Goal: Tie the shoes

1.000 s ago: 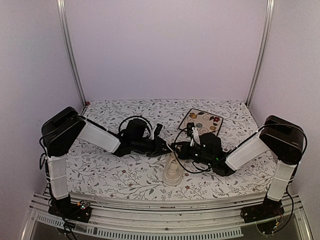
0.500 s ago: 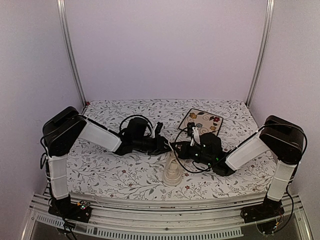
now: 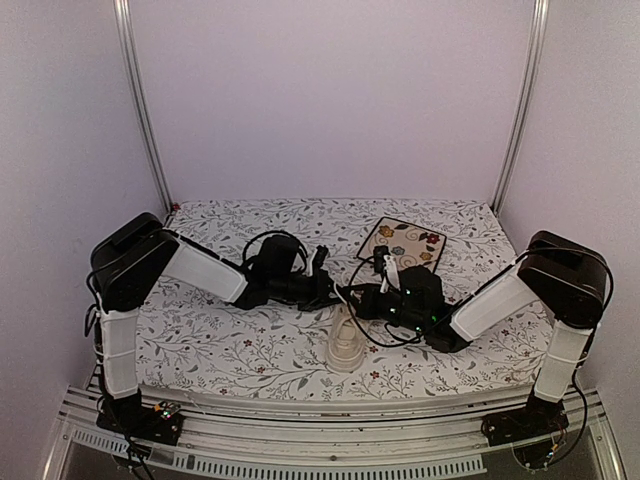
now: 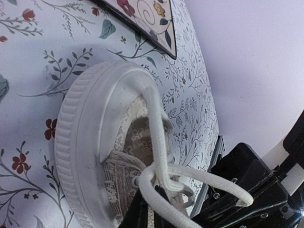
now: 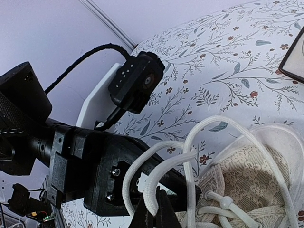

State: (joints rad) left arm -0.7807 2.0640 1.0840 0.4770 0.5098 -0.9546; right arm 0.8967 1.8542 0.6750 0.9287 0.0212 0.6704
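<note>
- We place the cream-white low-top canvas sneaker (image 3: 345, 346) on the leaf-printed table cover (image 3: 215, 345), near the front edge and midway between the two arm bases. Its ribbed rubber toe points toward the far wall.
- The square floral tile (image 3: 402, 241) lies well apart from the shoe, further back and to the right.
- The long white laces (image 4: 156, 118) rise off the shoe in raised loops, and both arms meet just above them.
- We read the left gripper (image 4: 147, 210) as narrow, its dark fingers pinched on a thick strand of lace low in its own wrist view.
- The right gripper (image 5: 153, 212) is likewise nearly closed, nipping a looped strand at the bottom of its wrist view, with the left arm's black body just beside it.
- We judge the step in hand to be forming or crossing the loops. No finished bow is visible.
- The next move probably calls for passing one loop through the other and pulling apart evenly, while keeping the shoe from lifting.
- We see no true container. The sneaker's mouth shows only its patterned lining and nothing inside.
</note>
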